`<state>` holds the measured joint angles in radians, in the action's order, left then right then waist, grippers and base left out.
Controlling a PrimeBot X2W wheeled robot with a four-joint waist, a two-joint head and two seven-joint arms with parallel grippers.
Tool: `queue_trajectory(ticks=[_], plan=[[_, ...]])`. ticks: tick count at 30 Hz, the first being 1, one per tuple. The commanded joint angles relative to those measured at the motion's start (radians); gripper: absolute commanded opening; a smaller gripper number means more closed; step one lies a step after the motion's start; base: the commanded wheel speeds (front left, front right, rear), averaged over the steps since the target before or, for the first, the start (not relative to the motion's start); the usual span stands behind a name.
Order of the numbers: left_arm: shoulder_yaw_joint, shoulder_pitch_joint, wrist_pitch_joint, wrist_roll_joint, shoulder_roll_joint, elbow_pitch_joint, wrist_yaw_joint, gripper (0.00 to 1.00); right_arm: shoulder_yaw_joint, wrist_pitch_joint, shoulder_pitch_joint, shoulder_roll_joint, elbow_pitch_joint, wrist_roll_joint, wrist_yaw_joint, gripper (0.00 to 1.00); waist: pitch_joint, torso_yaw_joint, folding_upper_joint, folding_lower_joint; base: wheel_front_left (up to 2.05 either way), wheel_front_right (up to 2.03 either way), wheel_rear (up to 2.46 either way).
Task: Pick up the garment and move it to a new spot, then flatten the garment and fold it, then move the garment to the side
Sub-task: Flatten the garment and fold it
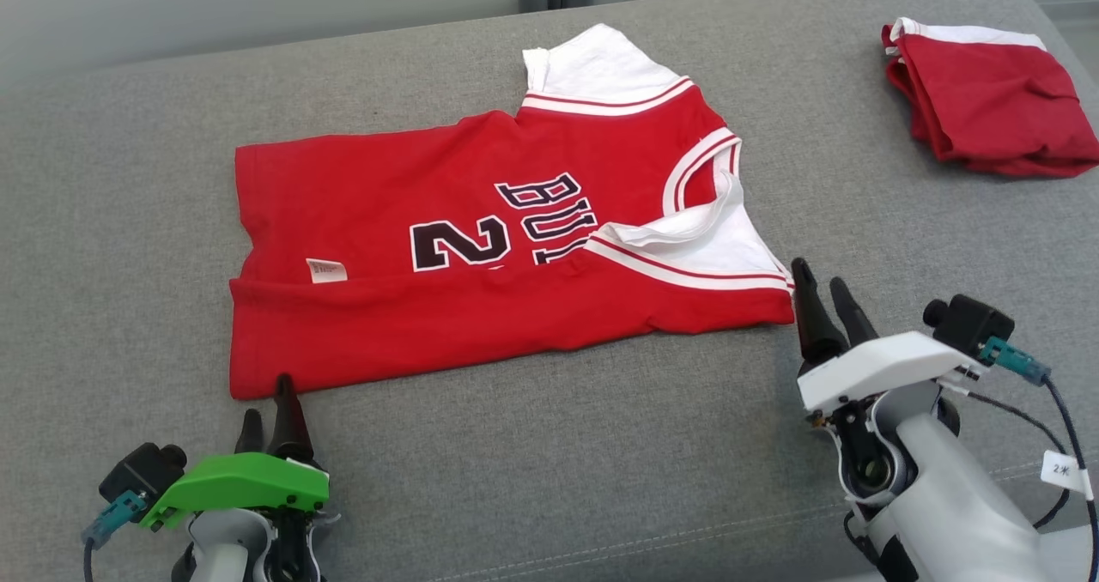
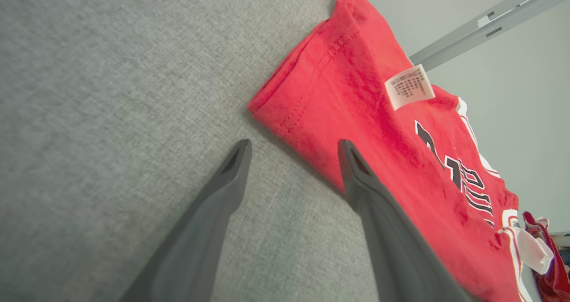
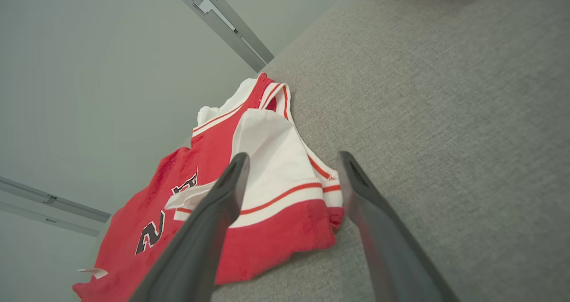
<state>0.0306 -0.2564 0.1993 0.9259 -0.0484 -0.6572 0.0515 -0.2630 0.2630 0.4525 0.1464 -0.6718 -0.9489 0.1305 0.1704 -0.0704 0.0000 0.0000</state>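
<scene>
Garment (image 1: 481, 247), red knit, half-folded, grey couch (image 1: 601, 462)

Two garments (image 1: 481, 307) (image 1: 987, 101), two end effectors (image 1: 268, 397) (image 1: 820, 274)

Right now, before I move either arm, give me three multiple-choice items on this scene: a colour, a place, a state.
1. What colour are the sleeves of the red jersey? A. blue B. white C. black
2. Where is the folded red garment? A. on the jersey B. far right on the grey cushion C. off the cushion
3. How do the jaws of the left gripper stand? A. shut on the jersey B. shut, empty C. open, holding nothing
Answers: B, both sleeves show white; B, it lies at the head view's far right; C, the left wrist view shows them apart, gripping nothing.
</scene>
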Motion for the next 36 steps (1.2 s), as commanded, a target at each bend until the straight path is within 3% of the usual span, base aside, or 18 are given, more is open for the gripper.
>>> queue_trajectory(ticks=[1,8,21,22,24,25,26,27,28,29,36], plan=[[-0.005,-0.016,0.0,0.0,-0.004,-0.007,-0.006,1.0,-0.001,0.002,-0.022,-0.006,0.006,0.009,0.0,1.0,0.006,-0.005,0.0,0.0,0.0,0.0,0.0],[-0.021,-0.065,0.01,0.028,-0.005,-0.047,0.011,1.0,-0.008,-0.035,-0.075,-0.043,-0.008,0.008,0.0,1.0,0.035,-0.012,0.0,0.0,0.0,0.0,0.0],[-0.002,-0.15,0.04,0.062,-0.003,-0.148,0.045,1.0,-0.026,-0.048,0.038,-0.087,-0.121,-0.04,0.0,1.0,0.076,0.014,0.0,0.0,0.0,0.0,0.0],[0.003,-0.155,0.041,0.064,-0.003,-0.154,0.046,0.98,-0.029,-0.048,0.045,-0.088,-0.127,-0.044,0.0,0.91,0.078,0.016,0.0,0.0,0.0,0.0,0.0],[0.013,-0.161,0.048,0.077,-0.003,-0.161,0.056,0.72,-0.035,-0.047,0.059,-0.09,-0.136,-0.058,0.0,0.49,0.08,0.02,0.0,0.0,0.0,0.0,0.0],[0.016,-0.164,0.049,0.089,-0.003,-0.163,0.058,0.53,-0.038,-0.046,0.063,-0.091,-0.139,-0.064,0.0,0.43,0.081,0.022,0.0,0.0,0.0,0.0,0.0],[0.019,-0.166,0.051,0.102,-0.003,-0.166,0.062,0.42,-0.04,-0.043,0.069,-0.092,-0.142,-0.071,0.0,0.37,0.081,0.023,0.0,0.0,0.0,0.0,0.0],[0.023,-0.167,0.052,0.105,-0.003,-0.169,0.064,0.24,-0.043,-0.043,0.075,-0.092,-0.143,-0.077,0.0,0.26,0.081,0.023,0.0,0.0,0.0,0.0,0.0],[0.026,-0.17,0.055,0.107,-0.003,-0.17,0.065,0.0,-0.044,-0.04,0.08,-0.092,-0.142,-0.087,0.0,0.17,0.081,0.024,0.0,0.0,0.0,0.0,0.0],[0.029,-0.174,0.057,0.113,-0.002,-0.167,0.068,0.0,-0.045,-0.037,0.083,-0.093,-0.14,-0.098,0.0,0.02,0.081,0.024,0.0,0.0,0.0,0.0,0.0],[0.044,-0.162,0.063,0.114,-0.002,-0.097,0.08,0.0,-0.056,-0.025,0.085,-0.086,-0.11,-0.161,0.0,0.0,0.07,0.027,0.0,0.0,0.0,0.0,0.0]])
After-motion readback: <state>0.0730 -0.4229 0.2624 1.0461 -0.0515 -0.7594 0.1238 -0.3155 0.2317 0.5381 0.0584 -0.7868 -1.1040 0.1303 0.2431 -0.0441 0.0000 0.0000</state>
